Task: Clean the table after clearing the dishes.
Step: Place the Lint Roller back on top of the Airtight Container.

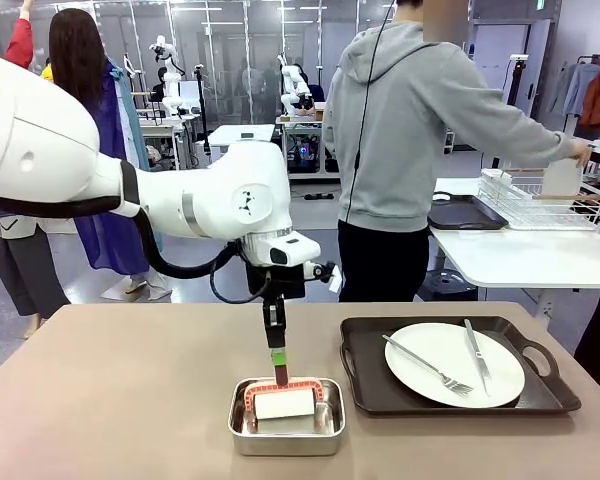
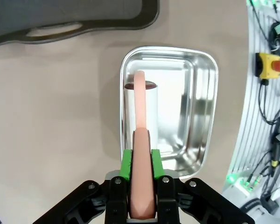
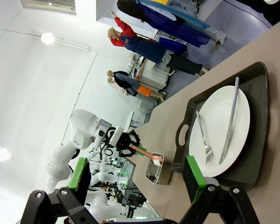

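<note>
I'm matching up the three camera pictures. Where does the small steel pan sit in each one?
Front view: steel pan low centre, left of the tray.
Left wrist view: pan in the middle, under the pink handle that the left gripper grips; tray at top left.
Right wrist view: pan small, lower middle, beyond the tray.
Shared landmark: the dark tray with the white plate.
</note>
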